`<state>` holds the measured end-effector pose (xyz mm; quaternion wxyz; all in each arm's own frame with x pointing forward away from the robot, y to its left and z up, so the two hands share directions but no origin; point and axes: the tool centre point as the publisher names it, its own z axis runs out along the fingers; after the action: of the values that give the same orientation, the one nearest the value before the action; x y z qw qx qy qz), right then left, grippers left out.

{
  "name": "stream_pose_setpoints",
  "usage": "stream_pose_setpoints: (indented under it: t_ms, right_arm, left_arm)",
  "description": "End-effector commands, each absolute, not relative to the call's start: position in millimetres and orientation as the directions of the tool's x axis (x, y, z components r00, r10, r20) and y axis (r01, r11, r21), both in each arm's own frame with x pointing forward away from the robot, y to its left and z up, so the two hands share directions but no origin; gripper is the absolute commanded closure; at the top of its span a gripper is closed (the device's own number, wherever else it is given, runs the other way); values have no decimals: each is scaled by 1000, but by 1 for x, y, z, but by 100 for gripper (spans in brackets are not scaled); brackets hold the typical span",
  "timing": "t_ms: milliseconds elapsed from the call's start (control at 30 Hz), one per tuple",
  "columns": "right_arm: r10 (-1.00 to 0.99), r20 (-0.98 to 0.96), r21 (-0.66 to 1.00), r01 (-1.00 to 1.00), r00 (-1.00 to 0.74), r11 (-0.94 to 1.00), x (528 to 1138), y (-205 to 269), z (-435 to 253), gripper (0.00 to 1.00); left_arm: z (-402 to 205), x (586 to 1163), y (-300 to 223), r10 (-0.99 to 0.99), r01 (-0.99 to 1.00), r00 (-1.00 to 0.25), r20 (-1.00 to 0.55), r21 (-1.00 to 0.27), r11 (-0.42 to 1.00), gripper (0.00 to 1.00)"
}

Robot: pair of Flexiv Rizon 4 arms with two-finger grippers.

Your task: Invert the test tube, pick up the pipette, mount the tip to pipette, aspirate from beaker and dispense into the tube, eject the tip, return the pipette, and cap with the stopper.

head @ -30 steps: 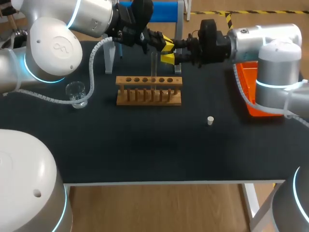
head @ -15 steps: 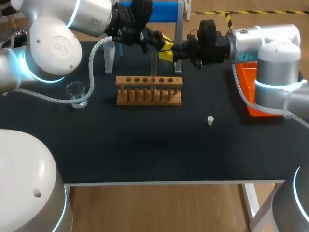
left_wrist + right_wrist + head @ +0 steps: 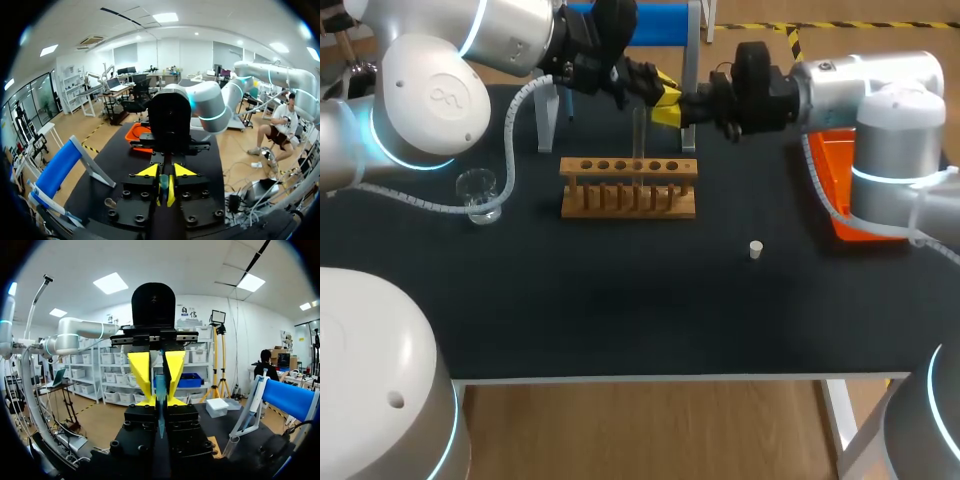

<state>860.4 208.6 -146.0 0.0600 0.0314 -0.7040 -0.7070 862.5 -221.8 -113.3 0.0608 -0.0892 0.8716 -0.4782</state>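
Observation:
A clear test tube (image 3: 640,140) stands upright over the wooden rack (image 3: 629,187); whether its lower end sits in a hole is hidden. Both grippers meet at a small blue pointed piece. My right gripper (image 3: 671,114) comes in from the right and is shut on the blue piece, which shows between its fingers (image 3: 161,422). My left gripper (image 3: 657,93) faces it from the left. Its yellow fingers (image 3: 140,375) stand slightly apart on either side of the blue piece, so it is open. A glass beaker (image 3: 478,194) stands at the left, and a small white stopper (image 3: 756,249) lies at the right.
An orange tray (image 3: 847,195) sits at the table's right edge under my right arm. A white and blue stand (image 3: 548,118) rises at the back, behind the rack. My left arm's cable (image 3: 510,150) hangs down near the beaker.
My right gripper's fingers have shut on the small blue pointed piece. My left gripper's fingers have spread a little. Neither the tube nor the arms have shifted.

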Motion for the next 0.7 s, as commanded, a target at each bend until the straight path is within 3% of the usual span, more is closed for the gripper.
stream_pose_setpoints:
  t_ms: [33,700]
  right_arm:
    - [-131,37,999,38,-991,-4,855,195,-148,100]
    - [-149,43,999,42,-988,10,810,107,-168,100]
  left_arm:
    - [-112,861,-220,-213,-99,-977,-20,-842,530,0]
    - [-112,861,-220,-213,-99,-977,-20,-842,530,0]
